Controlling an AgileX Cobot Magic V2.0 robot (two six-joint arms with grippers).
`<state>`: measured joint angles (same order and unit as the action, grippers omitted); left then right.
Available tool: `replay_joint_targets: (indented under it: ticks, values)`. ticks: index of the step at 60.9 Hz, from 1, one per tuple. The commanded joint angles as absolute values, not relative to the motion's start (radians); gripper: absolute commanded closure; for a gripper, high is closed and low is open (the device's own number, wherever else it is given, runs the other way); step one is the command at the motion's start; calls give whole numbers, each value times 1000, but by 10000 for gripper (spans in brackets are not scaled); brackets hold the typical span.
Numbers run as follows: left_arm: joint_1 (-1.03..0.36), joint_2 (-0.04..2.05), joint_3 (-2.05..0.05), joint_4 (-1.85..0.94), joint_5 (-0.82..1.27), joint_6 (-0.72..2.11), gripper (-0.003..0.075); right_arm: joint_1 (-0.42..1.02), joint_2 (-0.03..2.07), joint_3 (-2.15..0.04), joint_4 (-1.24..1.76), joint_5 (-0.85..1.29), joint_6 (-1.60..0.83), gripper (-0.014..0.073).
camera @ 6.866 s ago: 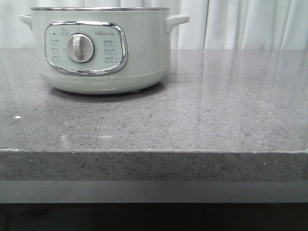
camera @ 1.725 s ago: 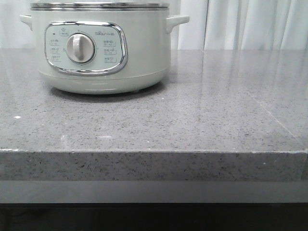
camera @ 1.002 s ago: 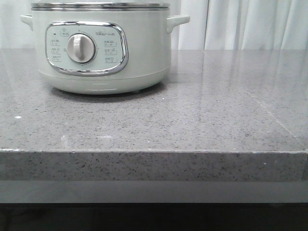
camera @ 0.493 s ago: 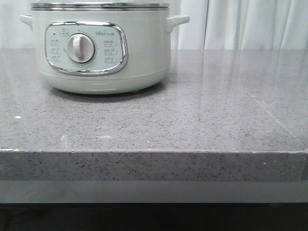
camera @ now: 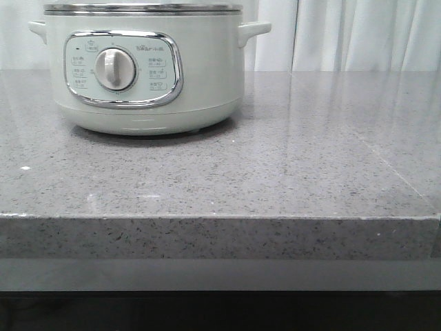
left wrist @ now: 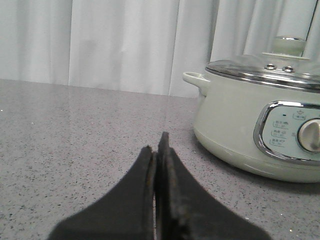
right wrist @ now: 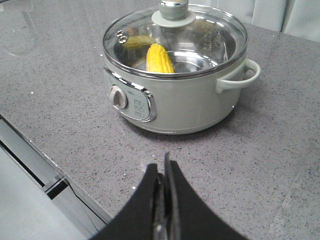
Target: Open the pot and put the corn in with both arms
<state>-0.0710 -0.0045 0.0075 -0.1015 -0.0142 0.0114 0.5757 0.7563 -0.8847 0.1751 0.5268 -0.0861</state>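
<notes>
While white curtains (camera: 344, 34) hang behind | grey speckled counter (camera: 275, 172) bears pot (camera: 200, 76)

Closed left hand (left wrist: 157, 150), lidded pot (left wrist: 250, 125) on grey counter (left wrist: 60, 130)

surface: grey speckled stone counter (camera: 289, 172) | on it: pot (camera: 207, 76), upright

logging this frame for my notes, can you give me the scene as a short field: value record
pot: on the grey counter, dial facing front
lid: glass, seated on the pot
corn: inside the pot, seen through the lid
left gripper: fingers shut, empty, beside the pot, apart from it
right gripper: fingers shut, empty, short of the pot
</notes>
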Motion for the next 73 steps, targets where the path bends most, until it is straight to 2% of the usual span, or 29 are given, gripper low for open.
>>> replay_joint_targets:
  ticks: [1,68,73]
  values:
    - [-69,-21,11,-101,-88,0,741,573,752,-908,182,456,-94,661]
    - [-62,-24,11,-106,-89,0,741,573,741,-898,181,453,-94,661]
    - [-62,-24,11,-106,-89,0,741,522,700,-857,165,420,-94,661]
